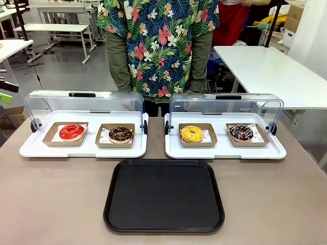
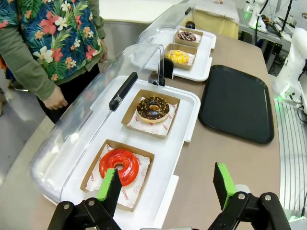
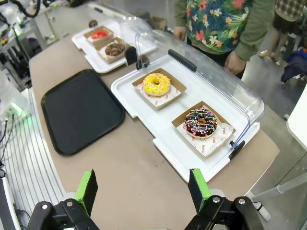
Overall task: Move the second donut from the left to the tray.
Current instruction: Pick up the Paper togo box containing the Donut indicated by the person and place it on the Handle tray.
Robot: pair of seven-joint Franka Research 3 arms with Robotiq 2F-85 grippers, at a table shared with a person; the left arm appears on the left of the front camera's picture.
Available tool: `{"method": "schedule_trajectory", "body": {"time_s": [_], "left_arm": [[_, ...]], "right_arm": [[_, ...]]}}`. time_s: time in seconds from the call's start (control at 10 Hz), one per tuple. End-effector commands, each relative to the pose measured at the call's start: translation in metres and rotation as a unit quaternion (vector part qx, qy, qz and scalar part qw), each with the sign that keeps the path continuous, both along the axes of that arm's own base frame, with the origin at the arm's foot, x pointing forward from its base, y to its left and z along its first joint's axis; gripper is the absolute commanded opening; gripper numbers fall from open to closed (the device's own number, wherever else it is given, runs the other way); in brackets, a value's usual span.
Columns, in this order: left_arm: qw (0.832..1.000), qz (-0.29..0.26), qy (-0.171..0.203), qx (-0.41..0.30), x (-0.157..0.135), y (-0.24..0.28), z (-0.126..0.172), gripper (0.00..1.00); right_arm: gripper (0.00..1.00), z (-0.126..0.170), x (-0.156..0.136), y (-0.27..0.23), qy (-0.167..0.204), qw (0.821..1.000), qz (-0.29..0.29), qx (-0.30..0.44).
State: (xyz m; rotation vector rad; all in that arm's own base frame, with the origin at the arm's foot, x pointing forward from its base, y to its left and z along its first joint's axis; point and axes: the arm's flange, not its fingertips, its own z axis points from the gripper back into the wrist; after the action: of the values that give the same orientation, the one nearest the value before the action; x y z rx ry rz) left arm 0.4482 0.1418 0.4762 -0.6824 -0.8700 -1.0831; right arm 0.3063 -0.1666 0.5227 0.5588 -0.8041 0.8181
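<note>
Donuts sit four in a row across the far half of the table (image 1: 51, 204), each in its own cardboard holder. The second donut from the left (image 1: 120, 134), chocolate-glazed with pale crumbs, lies in the right-hand spot of the left white tray (image 1: 30, 150), just beside the red-glazed donut (image 1: 71, 132). The right white tray (image 1: 276, 152) carries a yellow donut (image 1: 191, 133) and a dark sprinkled donut (image 1: 240, 132). Both clear lids (image 1: 84, 102) stand tipped back. The black tray (image 1: 163, 196) lies bare, near and central, just in front of the gap between the white trays. A person (image 1: 158, 46) in a floral shirt stands at the far side. The left gripper (image 2: 167, 172) hangs above the table's left end with its jaws spread wide and nothing between them. The right gripper (image 3: 142, 177), at the right end, is likewise spread wide and empty.
</note>
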Motion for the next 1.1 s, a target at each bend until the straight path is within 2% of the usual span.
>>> {"method": "schedule_trajectory", "body": {"time_s": [0.0, 1.0], "left_arm": [[1.0, -0.003, 0.0, -0.002, -0.0005, -0.0006, 0.0004, 1.0], [1.0, -0.003, 0.0, -0.002, -0.0005, -0.0006, 0.0004, 1.0]], "right_arm": [[1.0, 0.0013, 0.0022, -0.0009, -0.014, 1.0, 0.007, 0.008], [1.0, 0.0013, 0.0022, -0.0009, -0.014, 1.0, 0.007, 0.008]]}}
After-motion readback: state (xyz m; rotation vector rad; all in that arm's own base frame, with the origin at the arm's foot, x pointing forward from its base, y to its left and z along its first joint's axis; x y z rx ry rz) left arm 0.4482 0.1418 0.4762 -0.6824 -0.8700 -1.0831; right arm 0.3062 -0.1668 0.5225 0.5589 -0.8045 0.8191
